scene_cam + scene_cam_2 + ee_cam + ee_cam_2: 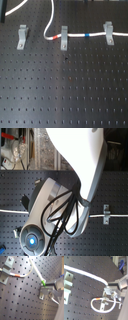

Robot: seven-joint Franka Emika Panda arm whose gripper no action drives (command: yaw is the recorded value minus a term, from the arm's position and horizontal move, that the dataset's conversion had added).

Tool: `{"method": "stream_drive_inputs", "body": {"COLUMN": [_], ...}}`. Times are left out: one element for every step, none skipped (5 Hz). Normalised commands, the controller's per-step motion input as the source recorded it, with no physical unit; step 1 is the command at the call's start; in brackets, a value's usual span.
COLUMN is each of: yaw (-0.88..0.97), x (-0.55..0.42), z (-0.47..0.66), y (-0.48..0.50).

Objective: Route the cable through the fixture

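Note:
In the first exterior view the fixture (22, 36) stands at the left with nothing in it. The white cable (77, 36) loops down from the top edge. It runs through the middle clip (64, 38) and the right clip (108, 33), showing a red and a blue band. The gripper is out of that view. In both wrist views the gripper (47, 285) (109, 289) is shut on the cable (36, 270) (86, 273) by its green band (43, 281). A bare clip (67, 281), apparently the fixture, stands apart from the fingers.
Everything sits on a black perforated board (65, 90). In the second exterior view the white arm (80, 168) with black hoses fills most of the picture. To the second exterior view's right, a clip (105, 214) has cable through it. Clutter lies beyond the board's far edge.

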Motion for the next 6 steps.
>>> {"method": "stream_drive_inputs", "body": {"yaw": [0.00, -0.39, -0.44, -0.33, -0.29, -0.23], "x": [0.000, -0.084, -0.210, -0.320, -0.418, -0.488], "z": [0.02, 0.41, 0.47, 0.44, 0.38, 0.33], "y": [0.000, 0.041, 0.469, 0.521, 0.470, 0.436]}}
